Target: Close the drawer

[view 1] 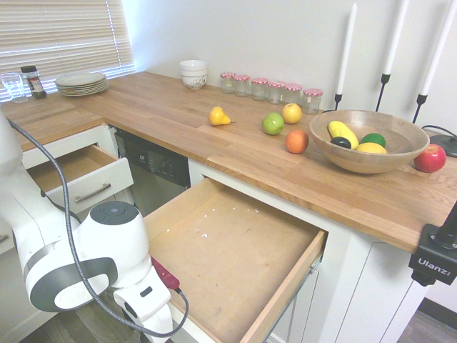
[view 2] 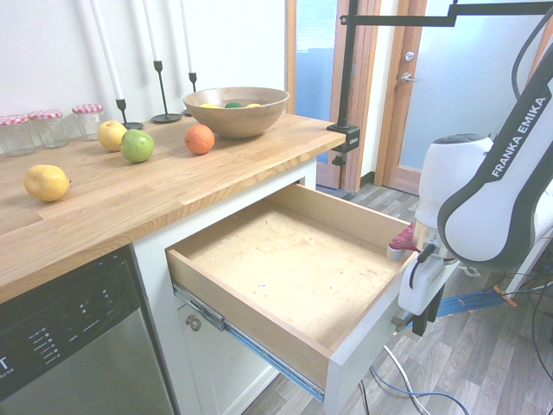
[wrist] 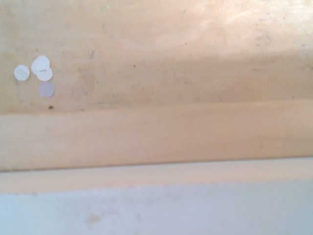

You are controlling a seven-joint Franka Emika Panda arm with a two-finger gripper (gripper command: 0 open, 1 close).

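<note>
The drawer [view 1: 235, 250] is pulled far out from under the wooden worktop, and its light-brown floor is bare apart from a few small white dots. The second exterior view shows the drawer [view 2: 294, 268] from the other side, with its white front panel [view 2: 367, 341] facing the arm. My gripper [view 2: 419, 324] hangs just outside that front panel, below its top edge, at the height where the handle sits. The handle itself is mostly hidden behind the hand. In the wrist view the drawer floor [wrist: 156, 54] and the top edge of the white front panel [wrist: 156, 208] fill the picture from close by.
A smaller white-fronted drawer [view 1: 82, 175] stands open to the left, beyond the dishwasher [view 1: 153, 168]. On the worktop above are loose fruit, a wooden bowl [view 1: 368, 139], jars, candlesticks and plates. Wood-look floor lies behind the arm [view 2: 484, 346].
</note>
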